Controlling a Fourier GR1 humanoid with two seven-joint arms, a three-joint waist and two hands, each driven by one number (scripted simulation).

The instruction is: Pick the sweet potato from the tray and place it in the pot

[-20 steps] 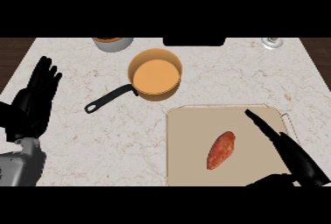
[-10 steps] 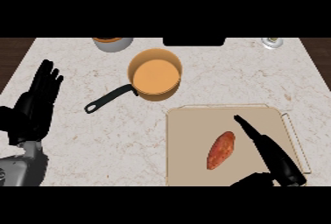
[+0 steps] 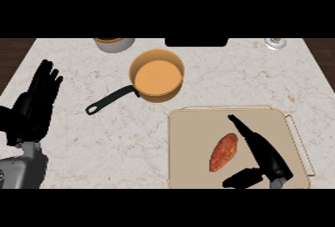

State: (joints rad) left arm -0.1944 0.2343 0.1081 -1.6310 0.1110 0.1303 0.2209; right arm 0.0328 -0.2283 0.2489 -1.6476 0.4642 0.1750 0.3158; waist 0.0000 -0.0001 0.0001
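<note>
Right hand (image 3: 262,153) sits low over the pale beige rectangular tray (image 3: 196,119), black fingers stretched straight toward the tray's far edge, thumb (image 3: 241,178) jutting toward the tray's near-left side. Nothing in its hold. Just left of those fingers, on the tray's middle, lies the reddish-orange, tapered sweet potato (image 3: 223,152), lengthwise and slightly tilted; whether the fingers touch it cannot be told. Well left of the tray, over the speckled marble counter (image 3: 98,146), the left hand (image 3: 36,104) rests open with fingers up. Beyond the tray's far-left corner stands the round orange pot (image 3: 157,76), its black handle (image 3: 110,100) angling away from the tray. Further beyond the tray, at the counter's back edge, a grey bowl (image 3: 114,43) on the left, a small silvery container (image 3: 275,42) on the right.
</note>
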